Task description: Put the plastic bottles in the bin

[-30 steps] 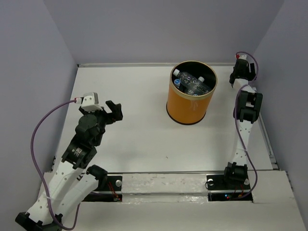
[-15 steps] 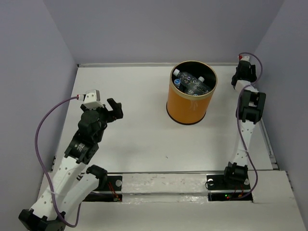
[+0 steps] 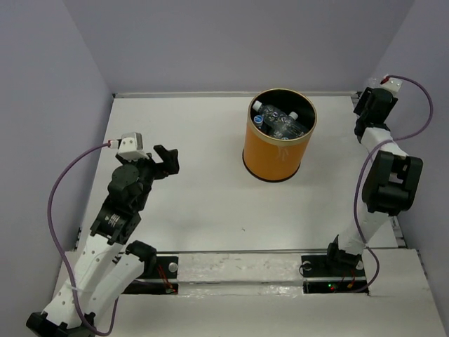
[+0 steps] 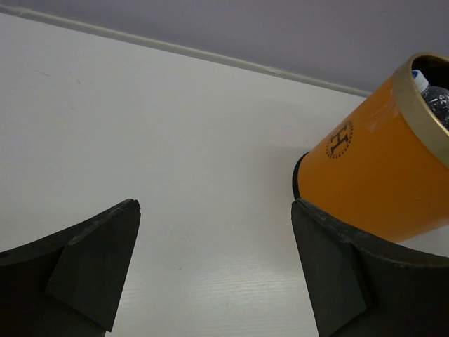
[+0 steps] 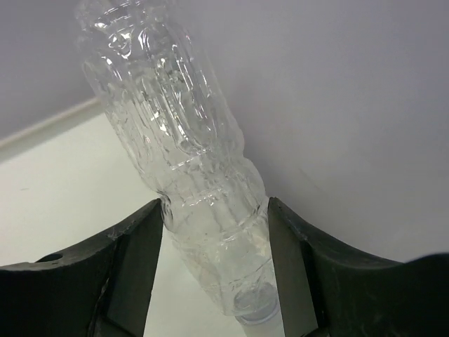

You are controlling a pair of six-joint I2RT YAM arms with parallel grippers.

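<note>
To the right of the bin (image 3: pixel 277 151), my right claw (image 5: pixel 216 210) is clamped on a clear bottle (image 5: pixel 175 126) near its neck, ready to carry it to the other bottles (image 3: pixel 280 123) already inside the bin, while my left claw (image 4: pixel 214 203) waits wide open and empty on the bin's left.

The bin (image 4: pixel 372 175) is cropped at the left wrist view's right edge.

The bin (image 3: pixel 277 156) stands on the table (image 3: pixel 210 196) toward the back, right of centre, with bottles (image 3: pixel 282 124) lying in it, the left gripper (image 3: pixel 168 160) well to its left, and the right gripper (image 5: pixel 215 205) at the back right corner, a bottle (image 5: pixel 184 165) between its fingers (image 5: pixel 140 260).
</note>
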